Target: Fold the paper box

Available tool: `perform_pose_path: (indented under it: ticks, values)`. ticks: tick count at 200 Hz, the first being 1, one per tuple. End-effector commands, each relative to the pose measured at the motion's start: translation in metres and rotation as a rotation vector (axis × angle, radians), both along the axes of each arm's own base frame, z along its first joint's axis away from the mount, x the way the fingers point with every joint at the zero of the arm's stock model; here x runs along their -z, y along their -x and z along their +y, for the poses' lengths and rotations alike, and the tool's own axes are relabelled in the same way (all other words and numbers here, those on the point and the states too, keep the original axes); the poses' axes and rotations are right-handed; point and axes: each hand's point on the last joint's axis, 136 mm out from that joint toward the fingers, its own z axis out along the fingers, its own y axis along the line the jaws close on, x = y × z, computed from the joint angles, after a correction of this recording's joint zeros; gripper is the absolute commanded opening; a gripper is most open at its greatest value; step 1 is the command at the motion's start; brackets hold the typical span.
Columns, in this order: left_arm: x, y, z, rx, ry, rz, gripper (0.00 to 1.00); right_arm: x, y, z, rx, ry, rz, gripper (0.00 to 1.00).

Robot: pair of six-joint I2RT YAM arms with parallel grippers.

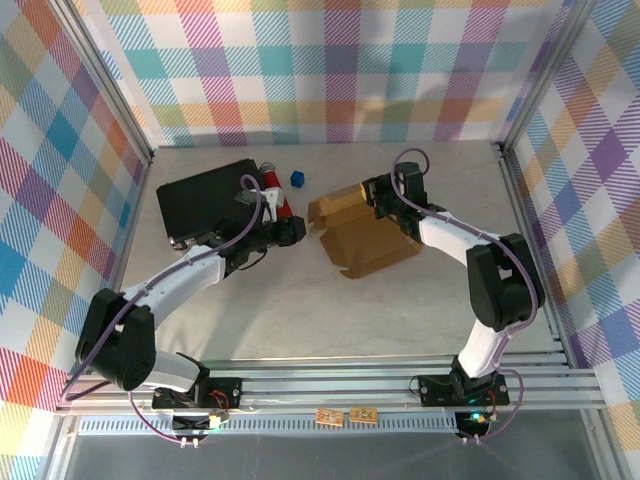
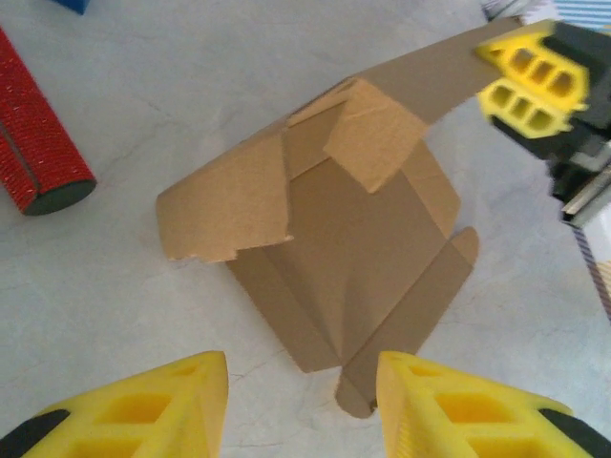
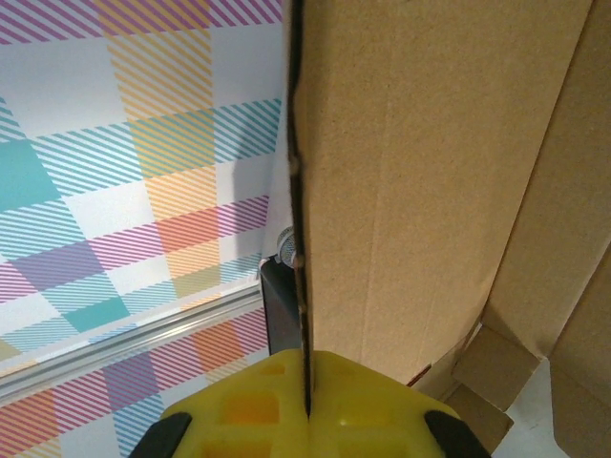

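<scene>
Broadly, the tabletop point(image 1: 300, 310) carries a black case point(image 1: 205, 200) at the rear left and the paper box point(image 1: 365, 240) right of centre, half-formed. Its flat base panel lies on the surface and its long axis runs diagonally from near left to rear right. One tall panel stands up along the far side.

The right fingers point(image 3: 248, 410) are pinched tight on the upper edge of that panel, so the right arm is the one in contact. The left fingers point(image 2: 181, 396) are moderately spread with nothing between them. They sit just left of the box and point straight at its loose left flaps point(image 2: 229, 210) and near corner tab point(image 2: 358, 391).

I judge that the left arm only needs to travel rightward. A red cylinder point(image 1: 275, 192) and a blue cube point(image 1: 297, 179) lie behind, out of that path.
</scene>
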Motion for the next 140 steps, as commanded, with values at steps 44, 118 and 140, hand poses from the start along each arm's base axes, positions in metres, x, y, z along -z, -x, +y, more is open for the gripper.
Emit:
perform_pose_path:
  ticks: [44, 118, 140]
  values:
    - [0.027, -0.063, 0.014, 0.010, -0.029, -0.001, 0.29, 0.015, -0.009, 0.016, -0.074, 0.031, 0.016, 0.00]
    - [0.046, -0.069, -0.010, 0.185, -0.039, -0.023, 0.28, 0.028, -0.020, 0.021, -0.072, 0.012, 0.026, 0.00]
    - [0.046, -0.072, -0.014, 0.219, -0.043, -0.048, 0.29, 0.030, -0.020, 0.023, -0.077, 0.008, 0.028, 0.00]
